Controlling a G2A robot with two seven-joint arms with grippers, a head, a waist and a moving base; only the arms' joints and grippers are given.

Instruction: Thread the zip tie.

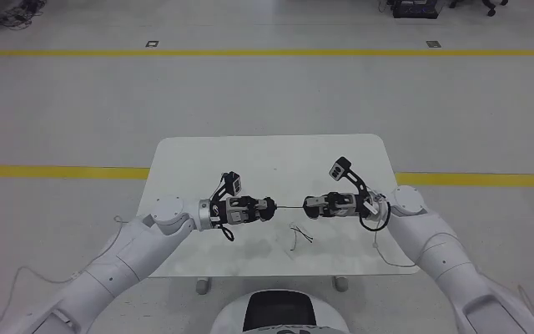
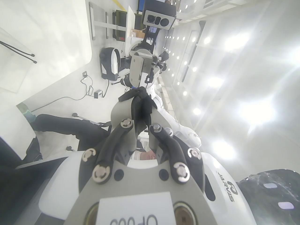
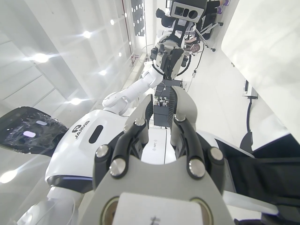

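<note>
Closest to the robot, some loose black ties (image 1: 300,235) lie on the white table (image 1: 250,159), near its front edge. Just behind them, above the table, the two grippers point at each other. The left gripper (image 1: 269,207) has its fingers pressed together on one end of the zip tie (image 1: 288,206), which runs as a thin straight line toward the right gripper (image 1: 307,204). The right gripper's fingers (image 3: 175,101) stand apart with a gap between them; I cannot tell if the tie touches them. Farther away, a yellow line (image 1: 75,171) crosses the floor.
</note>
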